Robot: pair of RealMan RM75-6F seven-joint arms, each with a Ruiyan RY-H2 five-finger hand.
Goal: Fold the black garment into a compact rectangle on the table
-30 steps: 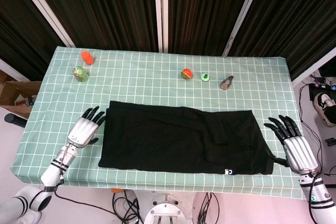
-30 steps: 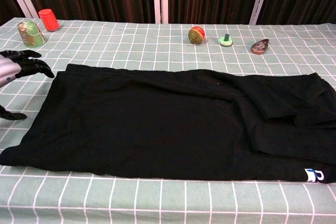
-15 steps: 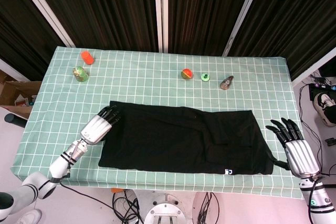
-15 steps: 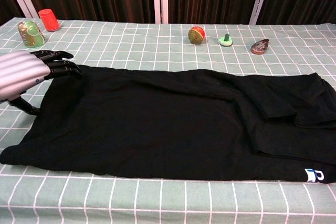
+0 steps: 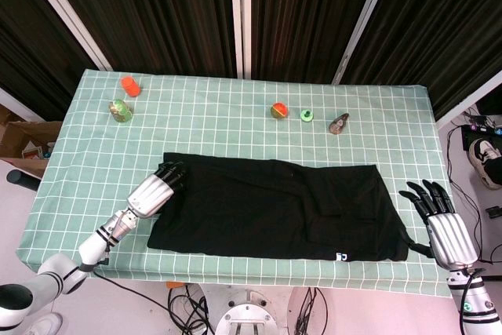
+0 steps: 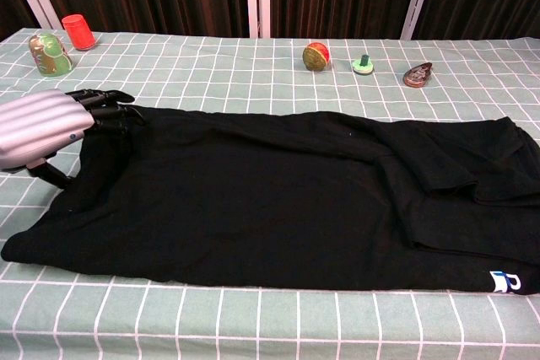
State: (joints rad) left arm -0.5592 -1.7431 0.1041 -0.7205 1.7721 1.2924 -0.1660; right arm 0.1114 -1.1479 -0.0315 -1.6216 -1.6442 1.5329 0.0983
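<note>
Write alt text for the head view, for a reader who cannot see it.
A black garment lies spread flat on a green checked table, with the left hand over its left edge and the right hand open over the table's right edge. Small objects sit along the far side.

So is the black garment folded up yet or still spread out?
Mostly spread: the black garment lies long and flat across the table, not compact.

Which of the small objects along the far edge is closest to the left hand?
The green object, just below the red cup; the left hand is at the garment's left end.
</note>
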